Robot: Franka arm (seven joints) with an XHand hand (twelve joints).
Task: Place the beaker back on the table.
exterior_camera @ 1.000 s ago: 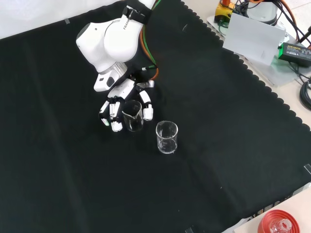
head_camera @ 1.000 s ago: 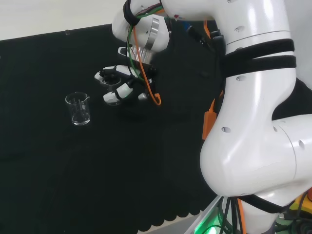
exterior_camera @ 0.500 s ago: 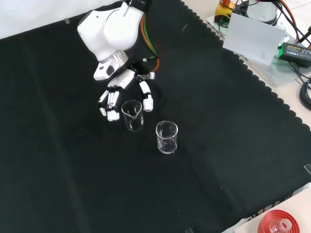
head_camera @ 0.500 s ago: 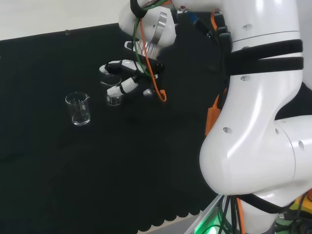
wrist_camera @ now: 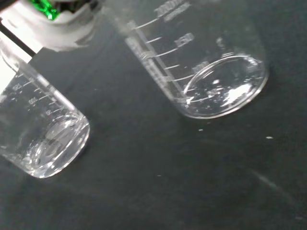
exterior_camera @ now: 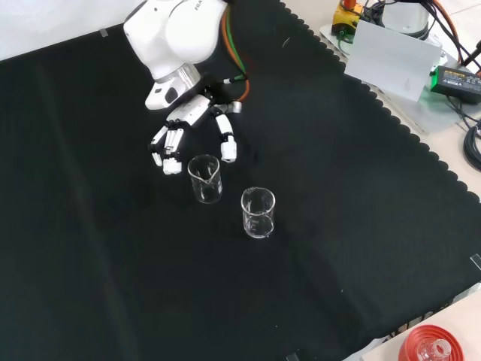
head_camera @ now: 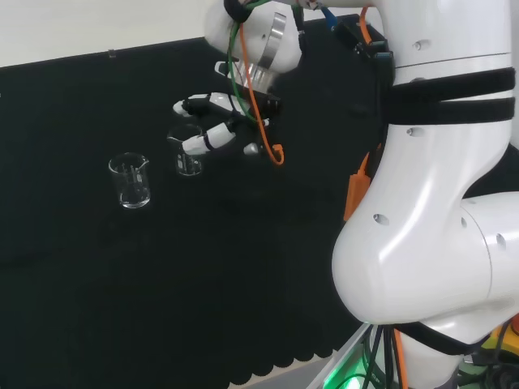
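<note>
Two clear glass beakers stand upright on the black cloth (exterior_camera: pixel 361 248), both empty as far as the views show. In the front view, the beaker (exterior_camera: pixel 205 179) nearest the hand sits a little left of the frame's centre, in its upper half, with its pouring lip turned toward the lower right; the second beaker (exterior_camera: pixel 258 213) stands just beside it to the lower right, apart from it with bare cloth between. In the head view the pair lies in the upper left part of the frame, the beaker (head_camera: pixel 187 158) to the right and the second beaker (head_camera: pixel 131 180) to its left.

The hand (exterior_camera: pixel 188 128) hangs just above and behind the beaker in the front view, fingers spread and nearly straight, pointing down toward the cloth and holding nothing. A narrow gap of cloth shows between the fingertips (exterior_camera: pixel 171 165) and the beaker's rim. In the head view the hand (head_camera: pixel 212 121) sits to the upper right of the beaker, its fingers reaching over it.

The wrist view shows both vessels close: the beaker (wrist_camera: pixel 206 62) and the second beaker (wrist_camera: pixel 43 139) each carry white graduation marks with small numerals up the wall, too blurred to read with certainty. A white part of the hand with a green light (wrist_camera: pixel 45 9) shows at that picture's corner.

Some dark lettering crosses the arm's white link (exterior_camera: pixel 176 30) at the top of the front view.
</note>
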